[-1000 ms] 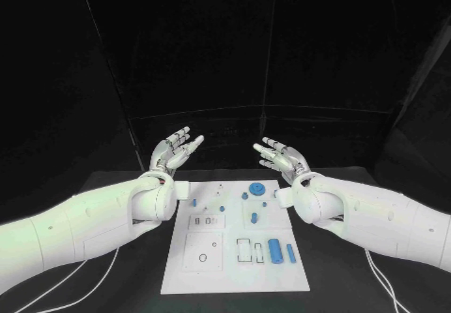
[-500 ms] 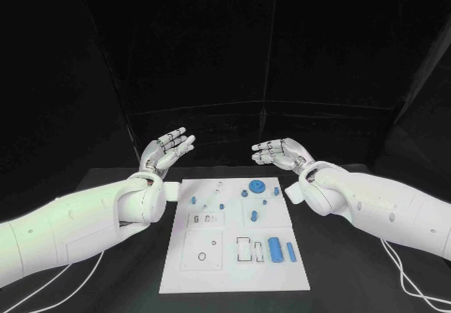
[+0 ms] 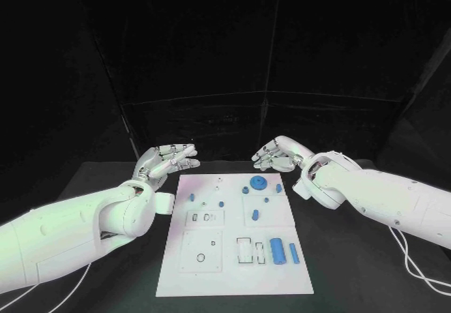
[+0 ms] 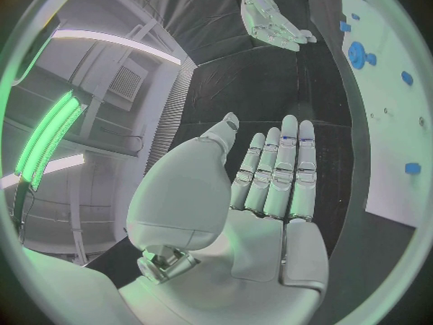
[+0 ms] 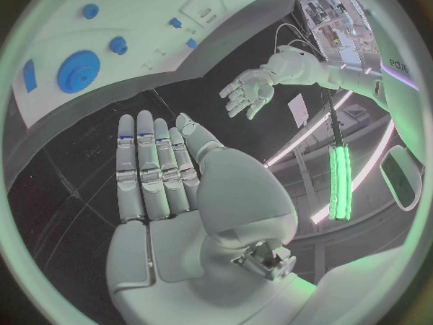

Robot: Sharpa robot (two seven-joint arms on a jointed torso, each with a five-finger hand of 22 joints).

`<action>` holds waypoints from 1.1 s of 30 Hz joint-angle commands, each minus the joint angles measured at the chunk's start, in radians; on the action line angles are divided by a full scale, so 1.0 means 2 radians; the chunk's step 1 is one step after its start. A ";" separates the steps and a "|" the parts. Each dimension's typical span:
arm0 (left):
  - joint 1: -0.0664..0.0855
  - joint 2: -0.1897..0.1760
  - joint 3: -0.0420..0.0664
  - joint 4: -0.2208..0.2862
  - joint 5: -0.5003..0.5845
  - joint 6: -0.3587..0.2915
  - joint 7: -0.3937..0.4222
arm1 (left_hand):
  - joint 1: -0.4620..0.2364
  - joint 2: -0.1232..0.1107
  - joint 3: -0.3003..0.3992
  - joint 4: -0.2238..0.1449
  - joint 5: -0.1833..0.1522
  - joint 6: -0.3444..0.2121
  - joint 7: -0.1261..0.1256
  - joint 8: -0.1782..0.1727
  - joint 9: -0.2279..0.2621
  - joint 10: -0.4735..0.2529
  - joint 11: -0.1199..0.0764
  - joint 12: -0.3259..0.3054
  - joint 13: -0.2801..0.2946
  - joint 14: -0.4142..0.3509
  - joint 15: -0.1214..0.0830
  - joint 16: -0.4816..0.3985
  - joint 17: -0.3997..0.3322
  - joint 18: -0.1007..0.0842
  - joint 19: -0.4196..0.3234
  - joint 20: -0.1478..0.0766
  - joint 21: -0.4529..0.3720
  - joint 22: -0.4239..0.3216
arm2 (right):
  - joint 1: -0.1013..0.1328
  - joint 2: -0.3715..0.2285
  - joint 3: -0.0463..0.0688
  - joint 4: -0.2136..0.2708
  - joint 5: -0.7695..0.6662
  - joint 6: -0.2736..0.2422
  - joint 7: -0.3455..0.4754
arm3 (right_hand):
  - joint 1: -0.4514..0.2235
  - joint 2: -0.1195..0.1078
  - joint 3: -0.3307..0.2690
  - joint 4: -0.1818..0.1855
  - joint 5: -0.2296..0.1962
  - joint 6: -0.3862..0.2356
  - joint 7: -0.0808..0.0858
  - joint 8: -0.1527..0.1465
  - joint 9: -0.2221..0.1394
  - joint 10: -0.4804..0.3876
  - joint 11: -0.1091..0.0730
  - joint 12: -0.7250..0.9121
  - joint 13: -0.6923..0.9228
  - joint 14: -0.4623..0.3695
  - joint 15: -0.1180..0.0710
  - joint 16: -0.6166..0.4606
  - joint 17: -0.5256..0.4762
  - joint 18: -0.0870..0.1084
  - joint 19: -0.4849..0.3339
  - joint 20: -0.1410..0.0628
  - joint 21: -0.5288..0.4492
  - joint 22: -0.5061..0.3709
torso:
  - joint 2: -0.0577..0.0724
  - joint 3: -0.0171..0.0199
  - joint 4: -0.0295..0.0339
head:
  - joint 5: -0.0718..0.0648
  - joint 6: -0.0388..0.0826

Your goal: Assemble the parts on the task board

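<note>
The white task board lies in the middle of the black table. On it are a blue gear near the far edge, a thick blue cylinder and a thinner blue pin at the near right, and several small blue pegs such as one at the left. My left hand hovers beyond the board's far left corner, and my right hand beyond its far right. Both hold nothing. In the wrist views the left hand and right hand show flat palms and straight fingers.
Black curtains close off the table's far side. White cables trail on the table to the right of the board. The board and gear lie beside my left hand. The board and gear lie past my right fingertips.
The right hand has dropped, and both hands have tipped forward from an upright pose toward the board's far edge. The parts have not moved.
</note>
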 commanded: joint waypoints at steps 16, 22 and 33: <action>0.011 -0.026 0.000 0.075 -0.026 0.037 -0.030 | -0.001 0.006 -0.003 -0.010 0.001 0.010 -0.002 -0.003 -0.003 0.013 -0.001 -0.003 -0.002 0.009 -0.001 0.001 0.003 0.003 0.010 -0.001 0.000 -0.002 | 0.023 0.019 0.001 0.021 -0.261 0.077 -0.140 | -0.020 -0.039 0.006 0.000 0.002 0.019 -0.013 -0.027 -0.001 0.028 -0.022 -0.032 0.000 0.145 -0.043 0.267 0.187 0.005 0.113 -0.056 0.167 0.087 | 0.038 -0.0054 0.0051 | -0.001 0.004; 0.011 -0.028 0.000 0.085 -0.026 0.039 -0.031 | -0.001 0.006 -0.003 -0.010 0.001 0.011 -0.001 -0.003 -0.003 0.013 -0.001 -0.003 -0.002 0.010 -0.001 0.001 0.003 0.003 0.011 -0.001 0.000 -0.002 | 0.024 0.032 0.001 0.022 -0.288 0.097 -0.148 | -0.025 -0.040 0.013 0.002 -0.004 0.009 -0.016 -0.028 -0.001 0.017 -0.020 -0.034 0.001 0.158 -0.043 0.458 0.399 0.005 0.122 -0.055 0.212 0.112 | 0.043 -0.0045 0.0036 | 0.002 0.005; 0.011 -0.030 0.000 0.095 -0.026 0.041 -0.034 | -0.002 0.007 -0.003 -0.012 0.001 0.012 0.000 -0.004 -0.004 0.015 -0.001 -0.004 -0.002 0.013 -0.002 0.001 0.004 0.003 0.013 -0.001 -0.001 -0.003 | 0.025 0.045 0.001 0.017 -0.299 0.134 -0.178 | -0.026 -0.044 0.021 0.003 -0.009 -0.012 -0.014 -0.028 -0.001 -0.019 -0.013 -0.035 -0.002 0.150 -0.038 0.551 0.501 0.005 0.114 -0.048 0.251 0.136 | 0.048 -0.0036 0.0027 | 0.002 0.004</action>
